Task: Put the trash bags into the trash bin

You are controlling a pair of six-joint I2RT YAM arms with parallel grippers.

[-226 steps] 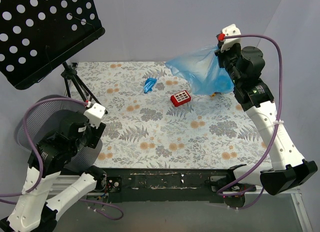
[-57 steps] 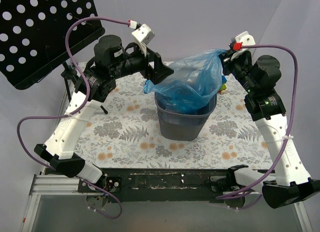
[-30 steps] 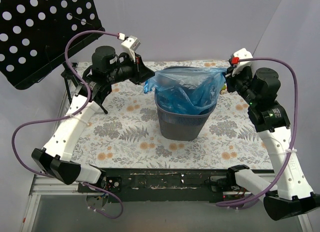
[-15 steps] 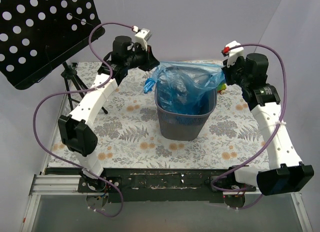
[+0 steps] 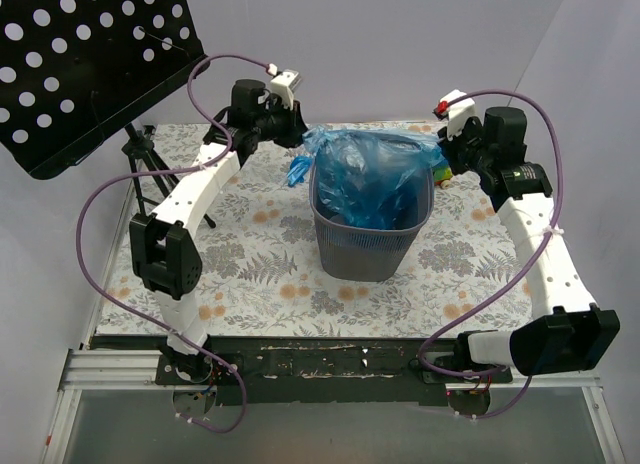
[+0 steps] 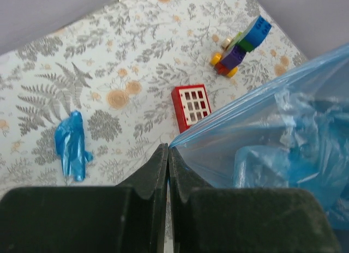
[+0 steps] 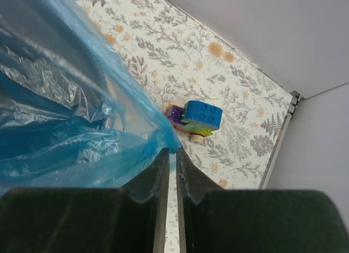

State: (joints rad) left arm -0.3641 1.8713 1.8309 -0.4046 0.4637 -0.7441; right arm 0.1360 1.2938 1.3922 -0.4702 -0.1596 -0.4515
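Stretched farther back, left pincer [image 6: 168, 154] and right pincer [image 7: 170, 155] clamp trash bag [image 5: 372, 174].

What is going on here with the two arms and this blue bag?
Both arms hold the bag over the bin. The left end effector is shut on one edge of its mouth, the right end effector on the opposite edge. Most of the bag hangs inside the bin; neither edge is released yet. A red block and a toy car lie behind.

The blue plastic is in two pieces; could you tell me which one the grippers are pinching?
The large bag hanging into the mesh bin; the small crumpled piece lies loose on the table.
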